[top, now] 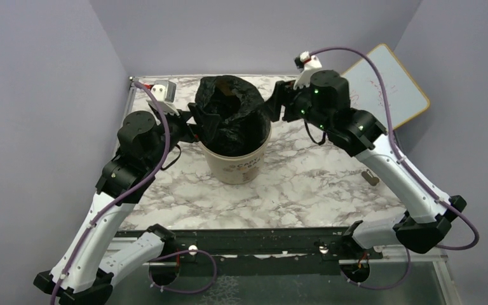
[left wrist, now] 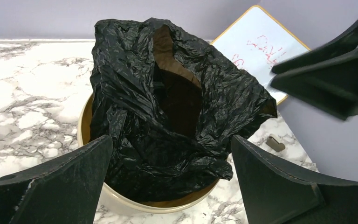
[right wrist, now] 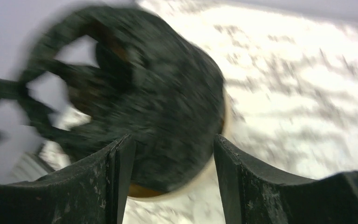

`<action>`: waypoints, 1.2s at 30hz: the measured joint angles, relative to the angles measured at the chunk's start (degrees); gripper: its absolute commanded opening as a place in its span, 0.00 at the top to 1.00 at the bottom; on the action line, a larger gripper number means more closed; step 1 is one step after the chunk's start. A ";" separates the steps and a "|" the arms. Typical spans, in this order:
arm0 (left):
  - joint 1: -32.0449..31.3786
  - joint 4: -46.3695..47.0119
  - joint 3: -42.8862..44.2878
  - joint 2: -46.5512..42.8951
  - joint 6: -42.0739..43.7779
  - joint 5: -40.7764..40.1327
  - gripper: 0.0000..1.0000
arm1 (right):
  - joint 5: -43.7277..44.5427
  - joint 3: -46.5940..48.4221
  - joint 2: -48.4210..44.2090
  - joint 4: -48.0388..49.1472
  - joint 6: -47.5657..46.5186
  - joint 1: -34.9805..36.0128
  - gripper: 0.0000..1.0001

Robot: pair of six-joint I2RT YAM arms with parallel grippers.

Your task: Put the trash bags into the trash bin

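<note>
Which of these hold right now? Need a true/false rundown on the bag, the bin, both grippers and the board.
1. The trash bag sits in the trash bin, bunched up above its rim. True.
2. The left gripper is clamped on the bag. False: its jaws stand wide open, facing the bag without pinching it.
3. The right gripper has its jaws apart. True, though the wrist view is blurred.
4. The bin lies tipped on its side. False: it stands upright on the marble table.
5. A white board with a yellow frame leans at the table's far right corner. True.
</note>
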 measured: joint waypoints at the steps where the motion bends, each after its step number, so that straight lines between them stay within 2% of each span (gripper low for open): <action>1: -0.02 -0.07 -0.02 0.24 0.00 -0.02 0.01 | 1.31 -2.19 0.04 -0.76 0.24 -0.31 0.35; 5: 0.00 -0.24 -0.02 0.11 -0.02 -0.63 0.01 | 3.45 -10.58 0.04 -4.20 1.20 -1.38 0.36; 9: 0.00 -0.24 0.04 0.33 -1.27 -0.59 0.01 | 2.89 -14.01 -0.92 -4.35 1.55 -1.79 0.35; 16: 0.00 -0.07 0.17 3.48 -4.81 0.70 0.01 | -4.76 -13.07 -5.46 0.04 1.79 -1.81 0.38; 24: -0.02 4.76 -1.77 3.26 -9.90 7.93 0.02 | -13.86 -12.26 -2.89 2.47 3.21 -1.79 0.42; 29: 0.00 2.64 -1.60 3.45 -11.37 7.63 0.02 | -16.22 -12.26 -1.49 2.67 3.78 -1.79 0.45; 32: 0.00 -0.24 -0.74 3.45 -11.89 6.40 0.15 | -18.21 -12.15 -1.46 3.13 3.91 -1.81 0.46; 36: 0.00 -1.84 -0.48 3.43 -15.34 6.08 0.26 | -21.64 -11.67 -0.66 3.96 3.87 -1.81 0.46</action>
